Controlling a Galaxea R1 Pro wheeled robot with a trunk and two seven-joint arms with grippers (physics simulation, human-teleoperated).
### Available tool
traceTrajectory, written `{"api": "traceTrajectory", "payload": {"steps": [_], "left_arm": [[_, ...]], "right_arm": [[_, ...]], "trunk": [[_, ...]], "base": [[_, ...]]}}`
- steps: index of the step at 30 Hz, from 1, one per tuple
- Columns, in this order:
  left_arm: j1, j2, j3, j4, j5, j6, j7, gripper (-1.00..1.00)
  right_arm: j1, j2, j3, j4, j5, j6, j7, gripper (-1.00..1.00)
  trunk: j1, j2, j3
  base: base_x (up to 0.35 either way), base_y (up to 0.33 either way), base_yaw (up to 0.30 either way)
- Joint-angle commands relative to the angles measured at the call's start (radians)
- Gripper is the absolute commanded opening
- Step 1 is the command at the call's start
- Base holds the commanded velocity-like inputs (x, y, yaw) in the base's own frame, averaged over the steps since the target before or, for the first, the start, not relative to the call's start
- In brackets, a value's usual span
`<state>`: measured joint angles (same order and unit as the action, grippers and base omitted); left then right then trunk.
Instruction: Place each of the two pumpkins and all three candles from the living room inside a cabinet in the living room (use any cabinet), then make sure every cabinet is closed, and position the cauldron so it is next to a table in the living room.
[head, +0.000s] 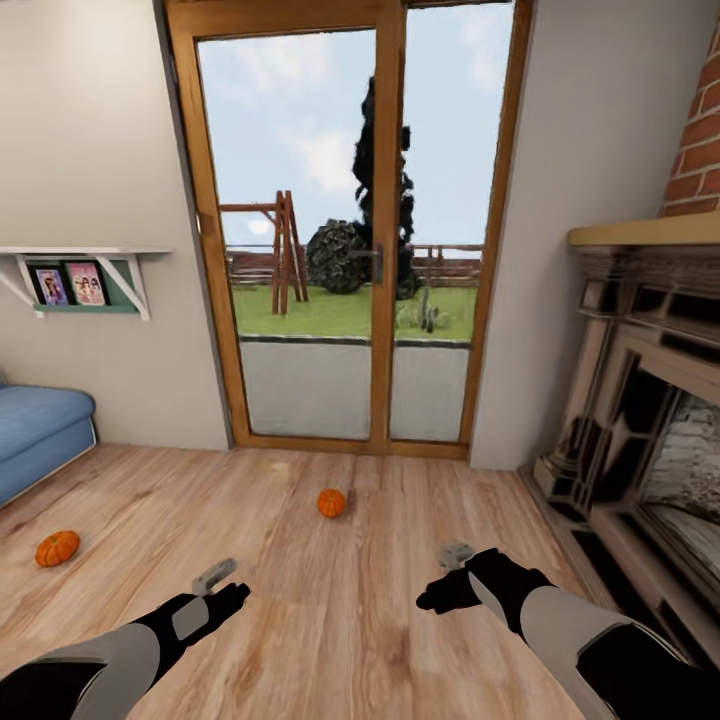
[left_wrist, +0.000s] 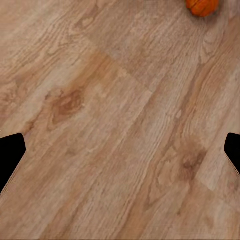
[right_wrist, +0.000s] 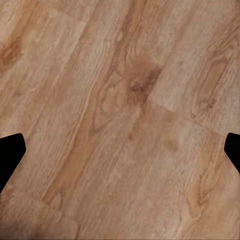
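Observation:
Two orange pumpkins lie on the wooden floor: one pumpkin (head: 331, 502) in the middle before the glass door, the other pumpkin (head: 57, 548) at the left near the sofa. My left gripper (head: 226, 590) hovers low over the floor, short of and left of the middle pumpkin. It is open and empty, its dark fingertips (left_wrist: 10, 156) wide apart, with a pumpkin (left_wrist: 202, 6) at the frame's edge. Right of centre, my right gripper (head: 445, 578) is open too, fingertips (right_wrist: 10, 152) spread over bare planks. The candles, cabinet, cauldron and table are out of view.
A wood-framed glass patio door (head: 355, 240) fills the far wall. A stone fireplace (head: 640, 420) with a brick chimney stands along the right. A blue sofa (head: 35, 430) sits at the left under a wall shelf (head: 85, 285) holding pictures.

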<state>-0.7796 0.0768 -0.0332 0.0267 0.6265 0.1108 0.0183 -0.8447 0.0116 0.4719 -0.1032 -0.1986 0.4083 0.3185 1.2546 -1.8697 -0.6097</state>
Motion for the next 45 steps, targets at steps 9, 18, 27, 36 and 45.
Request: {"api": "traceTrajectory", "payload": {"steps": [9,18,27,36,45], "left_arm": [[-0.001,0.0,-0.004,0.001,0.006,0.003,0.002,1.0],[-0.001,-0.001,-0.004,0.001,0.006,0.003,0.002,1.0],[-0.001,-0.003,-0.004,0.001,0.006,0.003,0.002,1.0],[-0.001,-0.008,-0.004,0.001,0.006,0.003,0.003,1.0],[-0.001,-0.009,-0.004,0.001,0.006,0.002,0.003,1.0]], "right_arm": [[-0.001,-0.001,0.008,-0.001,-0.01,0.004,0.001,1.0],[-0.001,0.0,0.008,-0.001,-0.01,0.004,0.001,1.0],[-0.001,0.0,0.008,-0.001,-0.01,0.004,0.001,1.0],[-0.001,0.0,0.008,-0.001,-0.01,0.004,0.001,1.0],[-0.001,-0.001,0.007,-0.001,-0.01,0.004,0.001,1.0]], "trunk": [[0.0,0.0,-0.001],[0.0,0.0,-0.001],[0.0,0.0,-0.001],[0.0,0.0,-0.001],[0.0,0.0,-0.001]], "base": [[0.327,0.0,0.288],[0.327,0.0,0.29],[0.333,-0.008,0.29],[0.335,-0.066,0.142],[0.335,-0.081,0.007]]}}
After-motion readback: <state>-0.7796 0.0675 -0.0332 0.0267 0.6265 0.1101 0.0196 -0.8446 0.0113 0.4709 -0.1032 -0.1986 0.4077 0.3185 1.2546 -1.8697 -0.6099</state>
